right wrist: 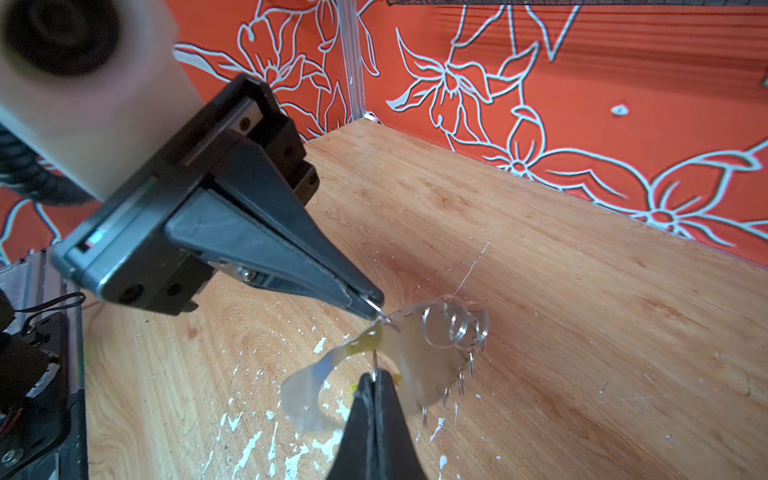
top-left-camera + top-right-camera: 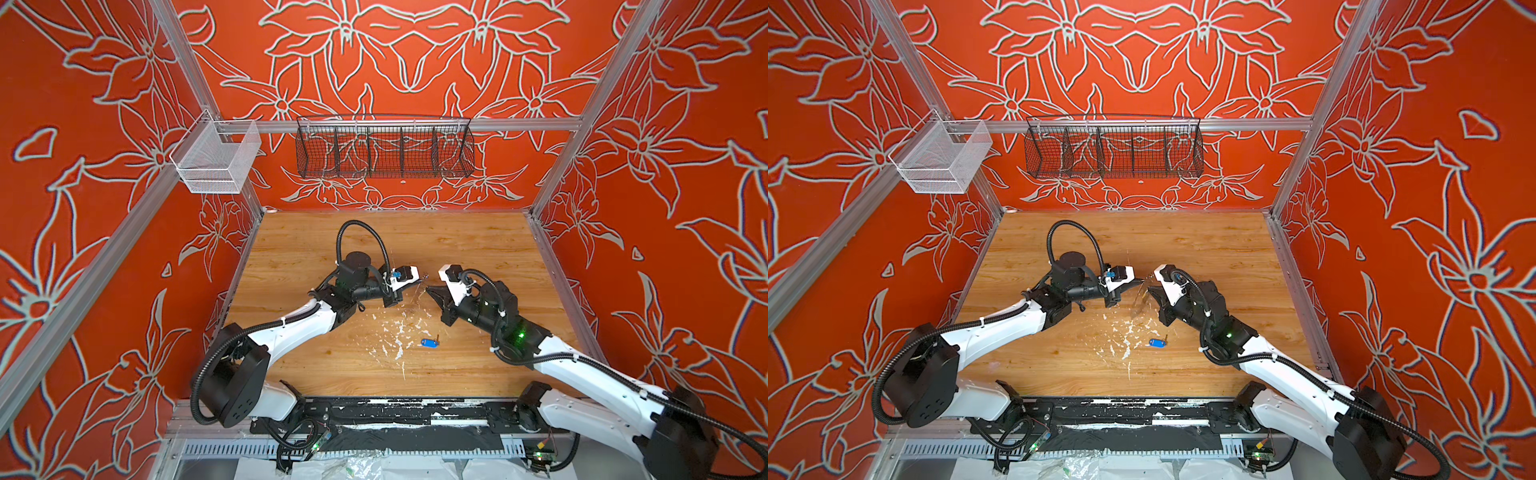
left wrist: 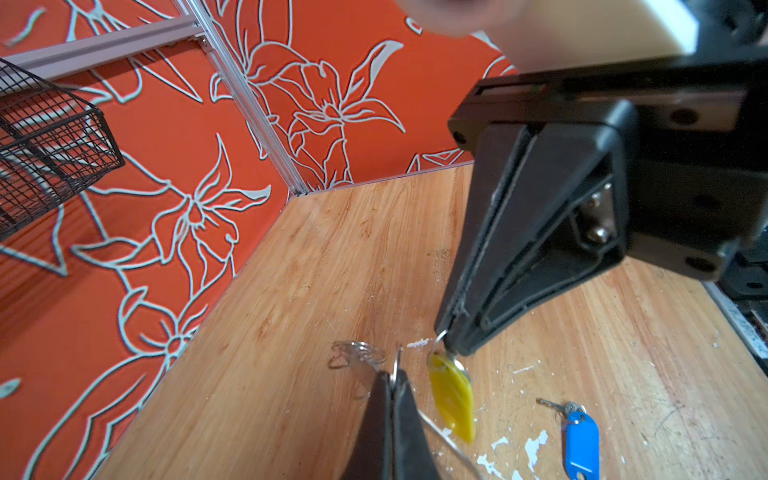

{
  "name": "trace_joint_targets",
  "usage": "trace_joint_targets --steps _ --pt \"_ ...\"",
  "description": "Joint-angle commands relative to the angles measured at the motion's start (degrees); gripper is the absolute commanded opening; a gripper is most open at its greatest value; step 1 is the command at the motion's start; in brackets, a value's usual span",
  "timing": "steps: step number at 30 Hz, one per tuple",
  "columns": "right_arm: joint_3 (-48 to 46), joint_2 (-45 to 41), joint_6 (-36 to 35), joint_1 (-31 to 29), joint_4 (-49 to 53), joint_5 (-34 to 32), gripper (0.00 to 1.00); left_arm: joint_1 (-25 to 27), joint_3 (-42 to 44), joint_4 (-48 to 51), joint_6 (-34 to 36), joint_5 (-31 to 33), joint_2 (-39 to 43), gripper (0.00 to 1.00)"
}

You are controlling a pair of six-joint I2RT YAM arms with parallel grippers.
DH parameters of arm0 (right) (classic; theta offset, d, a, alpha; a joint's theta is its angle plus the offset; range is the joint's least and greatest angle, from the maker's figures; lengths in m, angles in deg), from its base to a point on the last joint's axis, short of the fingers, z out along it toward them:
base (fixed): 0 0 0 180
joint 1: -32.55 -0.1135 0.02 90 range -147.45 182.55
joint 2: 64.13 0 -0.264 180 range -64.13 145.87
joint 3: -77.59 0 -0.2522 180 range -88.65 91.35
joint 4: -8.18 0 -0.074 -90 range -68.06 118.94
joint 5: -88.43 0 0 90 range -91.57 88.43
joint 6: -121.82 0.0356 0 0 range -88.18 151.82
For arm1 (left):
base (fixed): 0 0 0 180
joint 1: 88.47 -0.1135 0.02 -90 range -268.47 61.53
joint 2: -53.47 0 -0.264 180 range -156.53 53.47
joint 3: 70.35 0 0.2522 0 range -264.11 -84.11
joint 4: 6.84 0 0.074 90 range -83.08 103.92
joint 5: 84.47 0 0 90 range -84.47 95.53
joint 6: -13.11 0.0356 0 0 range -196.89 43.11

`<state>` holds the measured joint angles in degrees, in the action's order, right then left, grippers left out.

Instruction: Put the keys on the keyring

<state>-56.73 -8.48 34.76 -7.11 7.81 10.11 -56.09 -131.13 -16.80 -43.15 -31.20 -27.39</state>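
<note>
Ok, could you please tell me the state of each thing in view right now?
left gripper: shut on a wire loop of the keyring.
right gripper: shut on the ring of the yellow-tagged key.
keyring: held up off the table, tilted.
yellow-tagged key: hanging by the keyring; threaded or not, cannot tell.
blue-tagged key: lying loose on the table.
black wire basket: empty.

The keyring [image 1: 424, 361], a pale blurred plate edged with wire loops, is hanging in the air, the yellow-tagged key [image 3: 453, 399] dangling just beside it. The blue-tagged key [image 2: 428, 342] is lying flat on the table [image 2: 478, 249].
</note>
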Motion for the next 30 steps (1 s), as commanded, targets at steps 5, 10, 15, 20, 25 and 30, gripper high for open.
trace_joint_targets --steps 5,10,15,20,25,30 --pt "-0.97 -0.81 -1.37 -0.64 -2.46 1.54 0.00 1.14 -0.61 -0.23 2.73 -0.98 1.74 0.00" --pt "-1.15 -0.81 -0.81 -0.68 -2.77 1.44 0.00 1.38 -0.69 -0.32 3.17 -0.97 1.50 0.00" --pt "-1.20 -0.97 -0.55 -0.69 -2.99 0.52 0.00 1.58 -0.77 -0.10 3.44 -0.80 1.40 0.00" --pt "-1.49 -1.51 -0.26 -0.76 -2.91 0.23 0.00 1.73 -0.60 -0.14 3.75 -0.45 1.45 0.00" --pt "-1.98 -1.90 -0.10 -0.73 -3.61 -0.58 0.00 1.82 -0.82 -0.01 3.92 -0.10 1.06 0.00" --pt "-1.79 -1.52 0.22 -0.69 -3.25 -2.46 0.00 2.03 -0.77 -0.09 4.23 -0.10 0.97 0.00"
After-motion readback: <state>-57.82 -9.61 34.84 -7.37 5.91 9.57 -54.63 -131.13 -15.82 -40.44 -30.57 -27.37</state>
